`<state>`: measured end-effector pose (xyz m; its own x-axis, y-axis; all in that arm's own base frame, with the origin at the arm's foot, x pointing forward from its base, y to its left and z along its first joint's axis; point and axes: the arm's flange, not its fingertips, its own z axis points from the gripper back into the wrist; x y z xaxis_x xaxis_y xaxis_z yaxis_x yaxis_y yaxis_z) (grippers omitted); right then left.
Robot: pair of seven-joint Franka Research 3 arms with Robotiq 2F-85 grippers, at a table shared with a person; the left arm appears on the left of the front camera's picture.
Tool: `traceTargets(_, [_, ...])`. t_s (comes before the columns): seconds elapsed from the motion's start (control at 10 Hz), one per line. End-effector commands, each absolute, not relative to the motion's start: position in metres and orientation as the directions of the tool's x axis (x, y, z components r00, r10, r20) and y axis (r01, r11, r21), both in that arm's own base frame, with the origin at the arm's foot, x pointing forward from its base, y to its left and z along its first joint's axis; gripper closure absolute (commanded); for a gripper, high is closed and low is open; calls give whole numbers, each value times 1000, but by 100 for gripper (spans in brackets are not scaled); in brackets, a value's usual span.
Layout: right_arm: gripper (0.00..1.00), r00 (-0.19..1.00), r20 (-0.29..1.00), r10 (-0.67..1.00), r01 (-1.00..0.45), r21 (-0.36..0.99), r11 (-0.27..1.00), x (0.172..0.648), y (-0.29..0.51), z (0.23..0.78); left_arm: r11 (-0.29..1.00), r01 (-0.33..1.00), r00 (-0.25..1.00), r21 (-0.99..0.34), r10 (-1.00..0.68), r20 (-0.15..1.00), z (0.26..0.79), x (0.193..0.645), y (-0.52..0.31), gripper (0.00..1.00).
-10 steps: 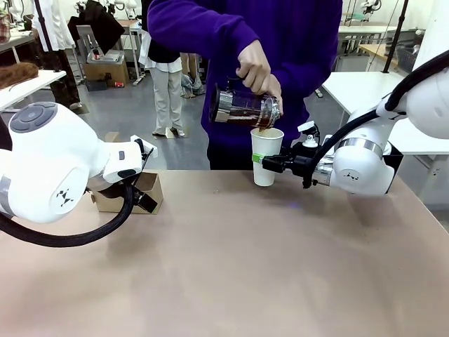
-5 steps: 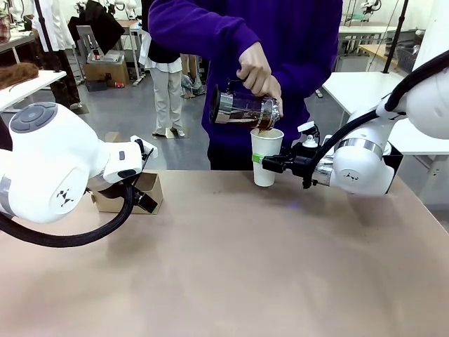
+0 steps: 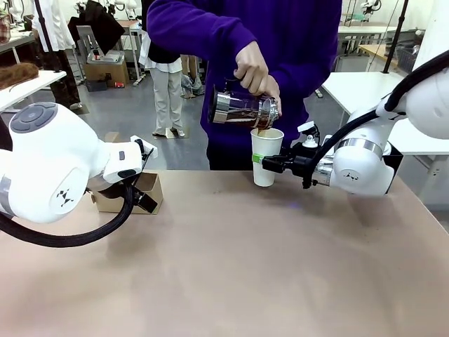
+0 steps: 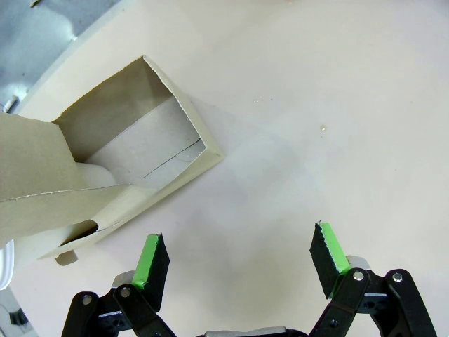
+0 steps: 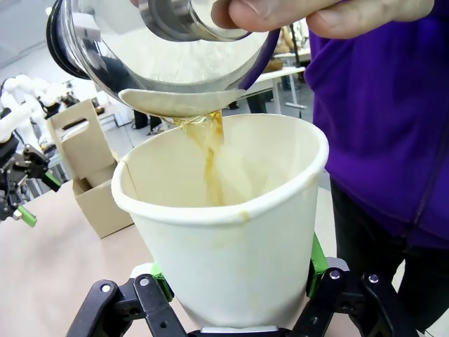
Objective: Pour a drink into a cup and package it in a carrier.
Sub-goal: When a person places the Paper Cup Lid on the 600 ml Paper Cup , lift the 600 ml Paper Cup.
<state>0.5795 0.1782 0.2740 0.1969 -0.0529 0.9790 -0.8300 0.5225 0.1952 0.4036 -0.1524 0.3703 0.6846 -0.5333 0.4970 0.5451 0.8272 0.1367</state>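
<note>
The soft paper cup (image 3: 267, 144), being clamped around mid-height by the right gripper (image 3: 262, 161) at the table's (image 3: 245, 281) far side while drink (image 5: 210, 151) is being poured in, is being judged crushable and best gripped gently mid-wall; the left gripper (image 4: 237, 247) is being held open beside the carrier (image 4: 133, 151).

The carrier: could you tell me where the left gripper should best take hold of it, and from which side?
Probably its upright handle tab, pinched from above across the flat faces: it rises above the rest and is thin enough for the jaws. The carrier stands on the table, untouched, near the open left gripper.
</note>
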Motion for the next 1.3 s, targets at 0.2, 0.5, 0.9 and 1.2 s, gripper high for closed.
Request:
traceTargets(0.2, [19,197,979,-57,-828,197,525,580,180,276,827,545,685,135,-532,498,371,403,-152,0])
traceTargets(0.5, [19,197,979,-57,-828,197,525,580,180,276,827,545,685,135,-532,498,371,403,-152,0])
traceTargets(0.9, [19,197,979,-57,-828,197,525,580,180,276,827,545,685,135,-532,498,371,403,-152,0])
traceTargets(1.2, [19,197,979,-57,-828,197,525,580,180,276,827,545,685,135,-532,498,371,403,-152,0])
